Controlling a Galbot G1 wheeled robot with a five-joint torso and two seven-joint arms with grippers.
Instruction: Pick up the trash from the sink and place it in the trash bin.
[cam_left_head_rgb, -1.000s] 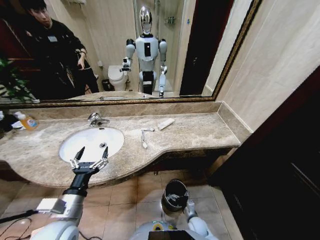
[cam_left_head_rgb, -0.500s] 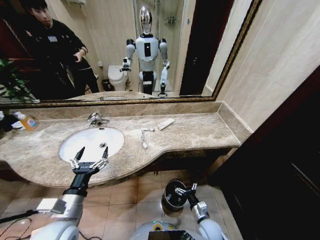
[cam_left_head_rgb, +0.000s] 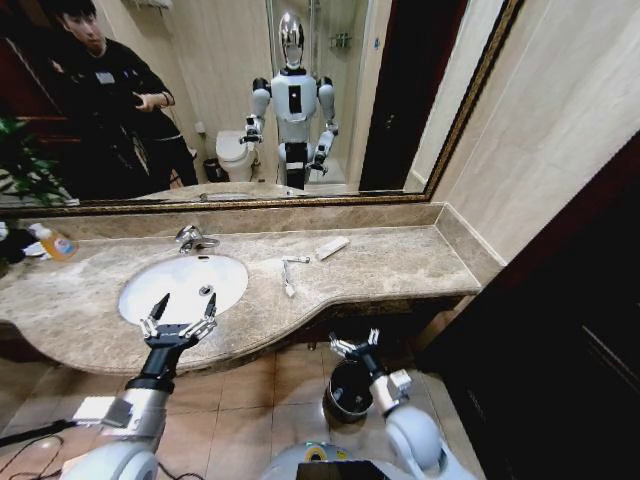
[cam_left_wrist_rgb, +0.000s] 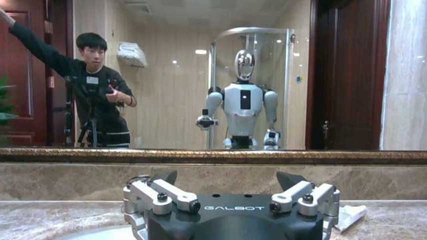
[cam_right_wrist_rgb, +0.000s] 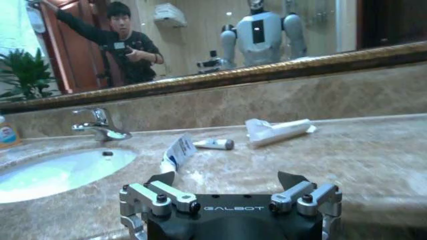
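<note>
The white oval sink (cam_left_head_rgb: 150, 295) is set in the beige marble countertop, with a chrome faucet (cam_left_head_rgb: 190, 238) behind it. Trash lies on the counter to its right: a flat white packet (cam_left_head_rgb: 332, 247), a small white tube (cam_left_head_rgb: 296, 259) and a crumpled white wrapper with blue print. The right wrist view shows the packet (cam_right_wrist_rgb: 277, 131), the tube (cam_right_wrist_rgb: 212, 144) and the wrapper (cam_right_wrist_rgb: 177, 152). My left gripper (cam_left_head_rgb: 178, 318) hovers open over the basin's front rim. My right gripper (cam_left_head_rgb: 355, 342) is open and holds nothing, just above the black trash bin (cam_left_head_rgb: 345, 395) on the floor, near the counter's front edge.
A bottle of orange liquid (cam_left_head_rgb: 55, 242) stands at the counter's far left. A wide mirror runs behind the counter. A dark wooden wall (cam_left_head_rgb: 560, 330) closes the right side. Tiled floor lies below the counter around the bin.
My right arm has risen from inside the bin to the height of the counter's front edge, its gripper open. The left arm has not moved.
</note>
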